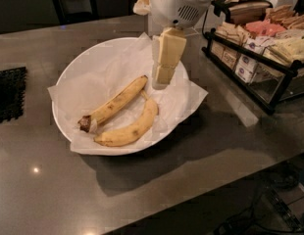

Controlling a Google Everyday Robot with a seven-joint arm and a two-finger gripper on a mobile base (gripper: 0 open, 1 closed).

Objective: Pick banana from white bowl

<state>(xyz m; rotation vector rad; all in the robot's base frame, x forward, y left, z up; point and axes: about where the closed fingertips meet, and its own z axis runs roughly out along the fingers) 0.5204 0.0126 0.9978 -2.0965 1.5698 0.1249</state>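
Observation:
The white bowl [68,80], wide, shallow and lined with crinkled white paper, sits on the dark counter. Two bananas lie in it. The banana [115,103] is the long, nearly straight speckled one with a blackened end at lower left. A more curved, cleaner yellow banana [132,127] lies just in front of it. My gripper [161,82] hangs down from the white arm above the bowl's right half, its cream fingers [165,58] pointing down, tips just right of the banana's upper end and slightly above it. It holds nothing.
A black wire rack [262,58] with packaged snacks stands on the counter at right. A black mat [9,94] lies at the left edge. The counter's front edge runs along the lower right, with floor and cables below.

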